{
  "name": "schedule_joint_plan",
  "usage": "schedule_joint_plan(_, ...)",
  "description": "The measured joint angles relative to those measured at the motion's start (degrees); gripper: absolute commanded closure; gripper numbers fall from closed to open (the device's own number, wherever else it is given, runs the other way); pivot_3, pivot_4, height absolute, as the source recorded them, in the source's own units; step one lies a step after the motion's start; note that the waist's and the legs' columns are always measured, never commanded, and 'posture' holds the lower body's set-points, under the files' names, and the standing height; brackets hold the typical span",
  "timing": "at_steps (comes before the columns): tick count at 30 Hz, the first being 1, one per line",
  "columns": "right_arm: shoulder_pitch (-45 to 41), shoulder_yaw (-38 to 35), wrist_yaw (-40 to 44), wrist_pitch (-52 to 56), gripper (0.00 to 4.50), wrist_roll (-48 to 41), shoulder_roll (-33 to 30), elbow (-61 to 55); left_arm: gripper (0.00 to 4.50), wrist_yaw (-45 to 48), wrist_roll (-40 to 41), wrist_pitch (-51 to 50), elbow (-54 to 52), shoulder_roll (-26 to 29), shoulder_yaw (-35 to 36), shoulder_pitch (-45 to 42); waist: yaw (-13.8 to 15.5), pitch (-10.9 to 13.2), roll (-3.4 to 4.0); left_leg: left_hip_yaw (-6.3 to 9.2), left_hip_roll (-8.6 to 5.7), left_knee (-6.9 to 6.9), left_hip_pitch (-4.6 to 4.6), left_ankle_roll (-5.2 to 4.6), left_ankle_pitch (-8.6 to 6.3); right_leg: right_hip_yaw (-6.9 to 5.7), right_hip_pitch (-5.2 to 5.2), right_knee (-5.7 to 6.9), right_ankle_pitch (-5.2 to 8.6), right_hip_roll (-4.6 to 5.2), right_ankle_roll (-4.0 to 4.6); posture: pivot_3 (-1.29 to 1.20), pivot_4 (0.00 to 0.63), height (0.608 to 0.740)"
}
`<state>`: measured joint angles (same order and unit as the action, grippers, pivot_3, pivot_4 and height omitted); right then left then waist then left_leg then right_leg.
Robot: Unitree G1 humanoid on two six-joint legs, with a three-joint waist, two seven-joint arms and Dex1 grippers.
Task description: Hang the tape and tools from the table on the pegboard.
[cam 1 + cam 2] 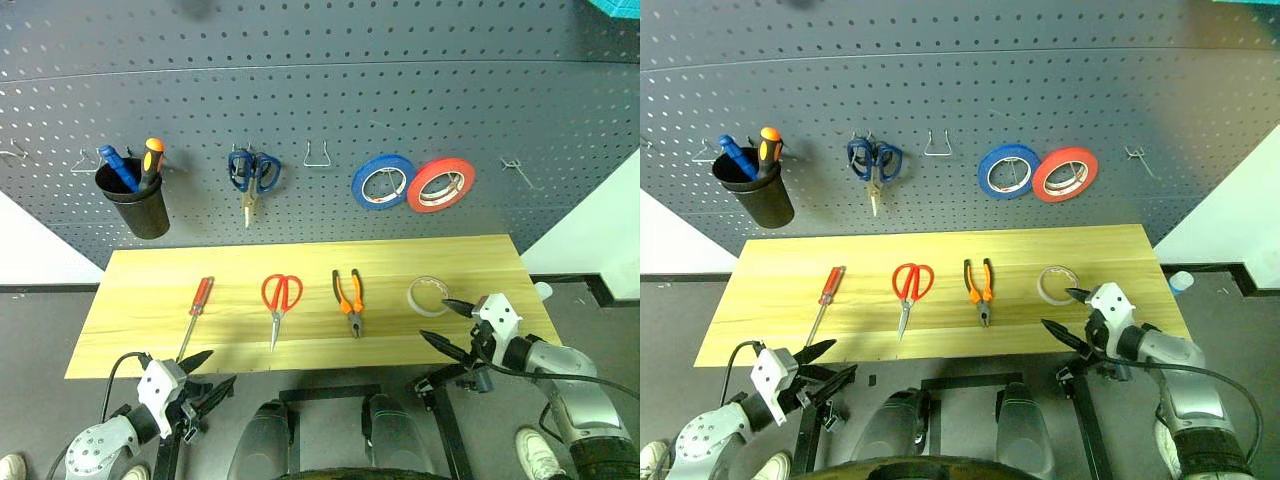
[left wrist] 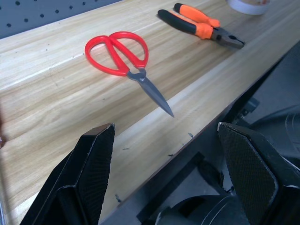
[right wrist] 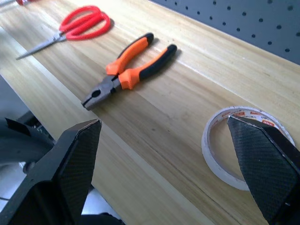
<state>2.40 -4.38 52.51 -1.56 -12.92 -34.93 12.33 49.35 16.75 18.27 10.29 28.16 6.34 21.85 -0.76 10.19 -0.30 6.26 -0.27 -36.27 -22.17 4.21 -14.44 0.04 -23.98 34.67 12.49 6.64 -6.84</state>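
Both grippers hang spread and empty at the near edge of the table (image 1: 140,275). Left gripper (image 1: 205,372) hangs just above the table's front edge, near the tip of the red-handled screwdriver (image 1: 197,310); its wrist view looks between the two black fingers (image 2: 91,173) at the red-handled scissors (image 1: 280,300), which lie flat with blades pointing toward the near edge. Right gripper (image 1: 448,322) hovers over the table's right end, one fingertip just beside the small whitish tape (image 1: 428,296); in its wrist view a finger (image 3: 262,164) covers part of the roll's rim, so whether they touch cannot be told. Pliers (image 1: 349,299) with orange-and-black handles lie between the scissors and the tape, jaws toward the near edge. All four things lie in one row, apart from each other.

On the pegboard (image 1: 320,100) behind hang blue-handled scissors (image 1: 252,175), a blue tape roll (image 1: 382,182) overlapping a red tape roll (image 1: 441,184), and a black cup (image 1: 135,200) holding two tools whose lower parts are hidden inside. Bare wire hooks (image 1: 318,155) are thin and hard to make out.
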Motion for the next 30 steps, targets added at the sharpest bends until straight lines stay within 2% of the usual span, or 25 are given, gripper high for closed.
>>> schedule_joint_plan(6, -8.36, 3.99, -4.88, -0.39, 0.00, 6.98, 0.41, 9.33, 0.84, -6.13, -5.46, -8.25, -2.67, -1.19, -3.72, -11.32, 0.30, -0.03, 0.03, 0.01, -0.01, -0.30, 0.12, 0.00, 0.01, -0.01, 0.18, 0.32, 0.00, 0.00, -0.01, 0.01, 0.131, 0.730)
schedule_joint_plan(13, -16.53, 8.56, -10.20, -1.24, 0.00, 13.71, 3.15, 22.22, 0.84, -3.07, -8.84, -19.29, -5.39, -2.33, -14.42, -24.50, -0.24, -0.03, 0.02, 0.00, -0.01, -0.08, 0.78, 0.00, 0.01, 0.03, 0.65, 0.33, 0.03, -0.02, -0.05, 0.01, 0.131, 0.730)
schedule_joint_plan(26, -30.04, 12.27, -12.47, -0.56, 0.00, 18.98, 7.71, 42.87, 0.84, 4.78, -10.27, -32.55, -5.46, -3.02, -24.20, -33.98, -1.36, -0.03, 0.02, 0.02, -0.01, -0.02, 0.79, 0.00, 0.02, 0.07, 0.67, 0.34, 0.01, -0.06, -0.04, -0.04, 0.120, 0.730)
schedule_joint_plan(30, -32.23, 12.59, -11.72, 0.85, 0.89, 19.12, 8.16, 45.61, 0.78, 5.29, -11.26, -33.27, -5.48, -2.44, -25.36, -34.36, -1.83, -0.05, 0.00, 0.03, -0.01, -0.03, 0.85, 0.00, 0.02, 0.08, 0.75, 0.34, 0.01, -0.06, -0.05, -0.04, 0.120, 0.730)
